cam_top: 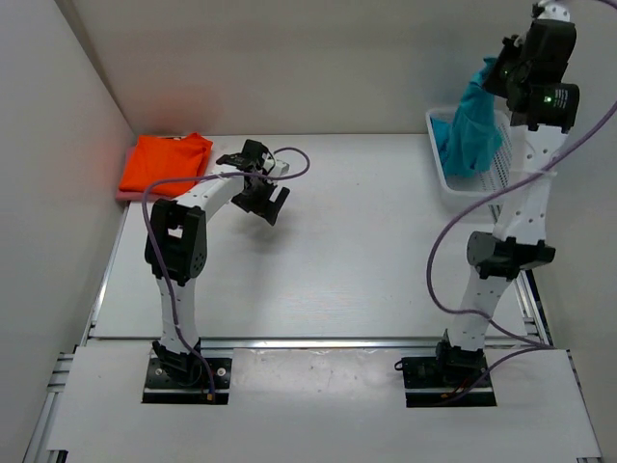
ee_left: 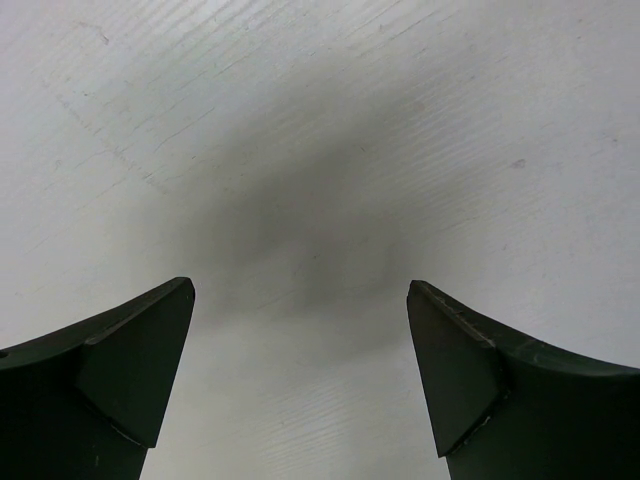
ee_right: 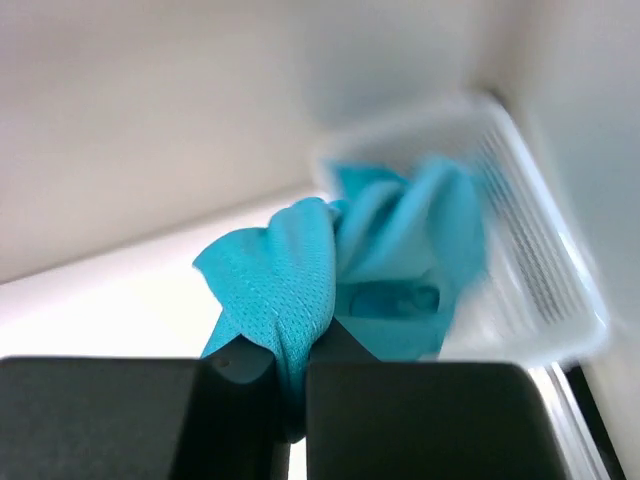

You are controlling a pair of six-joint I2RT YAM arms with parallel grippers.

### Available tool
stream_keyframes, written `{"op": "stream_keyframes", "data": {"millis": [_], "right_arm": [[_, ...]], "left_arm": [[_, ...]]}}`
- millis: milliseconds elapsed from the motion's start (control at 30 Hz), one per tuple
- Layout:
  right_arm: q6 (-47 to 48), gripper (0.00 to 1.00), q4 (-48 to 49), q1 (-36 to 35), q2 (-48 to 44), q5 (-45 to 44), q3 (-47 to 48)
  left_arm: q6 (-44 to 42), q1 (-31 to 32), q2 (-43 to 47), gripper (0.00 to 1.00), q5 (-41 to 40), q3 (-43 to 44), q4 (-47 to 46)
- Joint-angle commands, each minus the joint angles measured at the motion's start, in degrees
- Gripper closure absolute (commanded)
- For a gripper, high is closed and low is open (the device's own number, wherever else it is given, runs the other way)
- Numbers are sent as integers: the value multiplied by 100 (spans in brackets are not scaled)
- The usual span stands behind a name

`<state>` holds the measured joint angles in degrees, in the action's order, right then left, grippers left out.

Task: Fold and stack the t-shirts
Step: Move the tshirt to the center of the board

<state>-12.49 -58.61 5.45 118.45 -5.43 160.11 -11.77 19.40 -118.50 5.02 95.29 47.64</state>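
Note:
My right gripper (cam_top: pixel 495 79) is raised high at the back right and is shut on the teal-blue t-shirt (cam_top: pixel 471 130), which hangs bunched over the basket. In the right wrist view the teal cloth (ee_right: pixel 340 250) is pinched between the closed jaws of my right gripper (ee_right: pixel 290 365). The orange t-shirt (cam_top: pixel 167 160) lies folded at the back left, with a thin rose-pink edge (cam_top: pixel 128 194) of another t-shirt showing beneath it. My left gripper (cam_top: pixel 273 200) hovers open to the right of that pile; the left wrist view shows my left gripper (ee_left: pixel 300 300) holding nothing over bare table.
A white lattice basket (cam_top: pixel 449 179) stands at the back right against the wall, also seen below the hanging cloth as a blurred basket (ee_right: pixel 545 270). White walls close in the left, back and right sides. Purple cables loop off both arms.

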Motion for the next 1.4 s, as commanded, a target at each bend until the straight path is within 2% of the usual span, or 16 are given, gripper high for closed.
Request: {"op": "stream_keyframes", "data": {"millis": [0,100,233,300,367,500,567,633,667,733,800,833,933,1133,1200,1367], "right_arm": [[212,100,604,-639,-760,420,169],[255,100,1034,-1412,-1183,1025,99],[589,100,1386,-2845,-1465,606,38],[608,100,1396,-3120,-1457,350,-180],[354,100,1265,-3103,-1439,262,-506],[142,100,1062,-3006,-1439,244,-1990],[-77,98,1298,-2762,-1614,428,-3269],[-305,95,1972,-2533,-1859,954,-4341],[-463,91,2168,-2340,-1974,1113,-5018],[-779,70,2625,-1997,-2089,1455,-5811],[-1000,51,2679,-1584,-2116,1755,-6263],[-940,45,2618,-1539,-2133,1826,-6403],[-387,35,2399,-1880,-2291,1362,-6756],[-158,35,2442,-1916,-2319,1597,-7775],[-157,35,2521,-1978,-2336,1615,-8091],[-165,32,2652,-1934,-2318,1615,-8470]], "left_arm": [[35,-59,775,1,166,-19,-61],[70,-173,1003,1,219,-89,-70],[87,-383,1258,1,88,-142,-114],[104,-507,1320,1,61,-107,-114],[113,-674,1373,2,70,-37,-114],[43,-955,1557,2,-79,-10,-141],[-1,-1121,1645,1,-97,-54,-176],[-36,-1192,1681,1,-80,-89,-158],[-10,-1262,1689,1,-88,-141,-150],[-115,-1202,1786,1,-211,-238,-167],[-290,-1027,1839,1,-457,-440,-185],[-378,-965,1865,1,-475,-545,-141],[-440,-824,1918,1,-327,-861,26],[-300,-675,1593,1,-492,-1775,158],[-212,-622,1418,1,-721,-1899,53],[-98,-498,1303,2,-503,-2014,-220]]}}
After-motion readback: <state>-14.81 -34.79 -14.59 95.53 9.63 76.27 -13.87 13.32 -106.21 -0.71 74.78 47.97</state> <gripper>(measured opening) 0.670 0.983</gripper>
